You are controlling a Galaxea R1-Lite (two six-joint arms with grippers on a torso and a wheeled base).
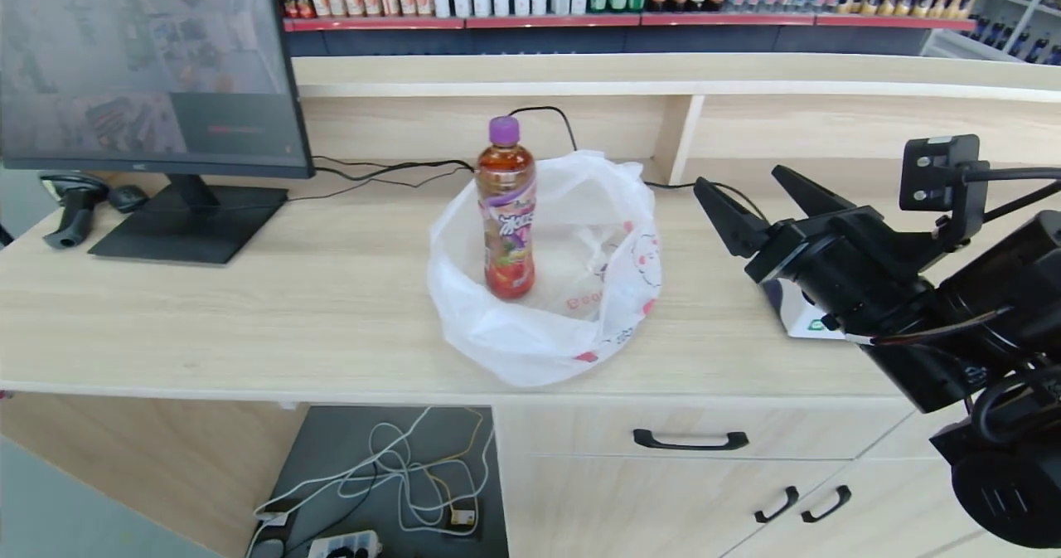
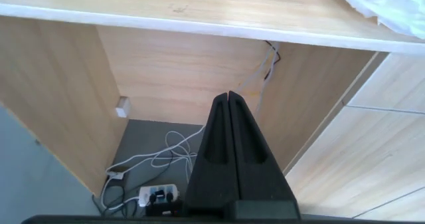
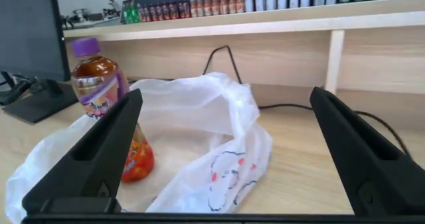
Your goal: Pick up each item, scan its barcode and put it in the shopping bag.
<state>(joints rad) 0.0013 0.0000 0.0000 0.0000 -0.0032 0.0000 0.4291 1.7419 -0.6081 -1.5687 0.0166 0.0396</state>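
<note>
A bottle (image 1: 506,210) of amber drink with a purple cap stands upright inside the white plastic shopping bag (image 1: 613,293) at the counter's middle; the right wrist view has the bottle (image 3: 106,98) and the bag (image 3: 226,157) too. My right gripper (image 1: 767,189) hovers open to the right of the bag, nothing between its fingers (image 3: 99,157). The left gripper (image 2: 228,111) hangs below the counter edge, fingers pressed together, facing the open space under the counter. A handheld barcode scanner (image 1: 73,206) lies at the counter's far left.
A monitor (image 1: 149,60) on its stand fills the back left, with cables (image 1: 390,168) running behind the bag. A small white box (image 1: 796,313) sits under my right arm. A raised ledge (image 1: 663,73) borders the back. Drawers (image 1: 688,440) and a power strip (image 2: 156,194) lie below.
</note>
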